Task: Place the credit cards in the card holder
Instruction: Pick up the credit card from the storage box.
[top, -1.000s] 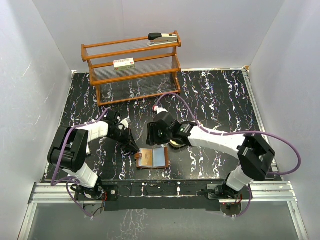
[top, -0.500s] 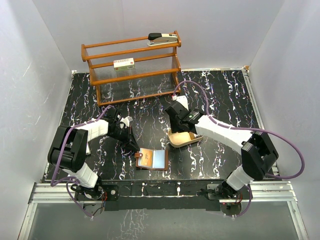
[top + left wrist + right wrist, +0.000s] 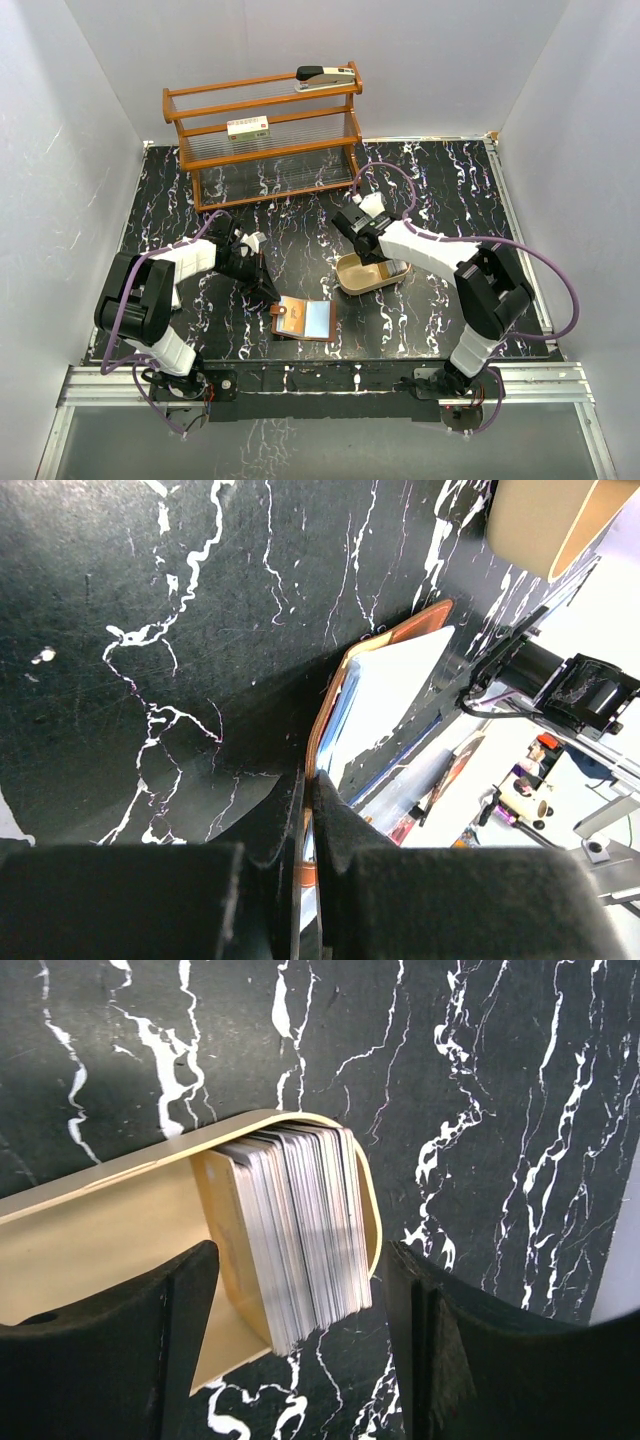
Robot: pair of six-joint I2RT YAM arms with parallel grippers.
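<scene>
Top external view: the card holder lies spread open on the counter, close to the near edge and between the two arm bases. One pale card covers its right half. The left hand reaches in from the left and meets the holder's left edge. In the left wrist view its fingers are pressed together on the brown leather rim, and the pale card lies just past their tips.

A strip of bare marbled counter separates the holder from the tan tray, which sits a little behind it and to its right. The right hand hangs over the far end of that tray. In the right wrist view its fingers are spread wide and hold nothing, one on each side of the tray's rounded end. There the remaining credit cards stand on edge in a tight stack against the curved wall. The rest of the tray floor toward the left is bare. I cannot tell whether the fingers touch the tray.

A wooden rack stands along the back edge, well apart from both hands. It carries a stapler on its top rail and a white box on the shelf below. The right arm lies right of the tray, between it and the metal side rail.
</scene>
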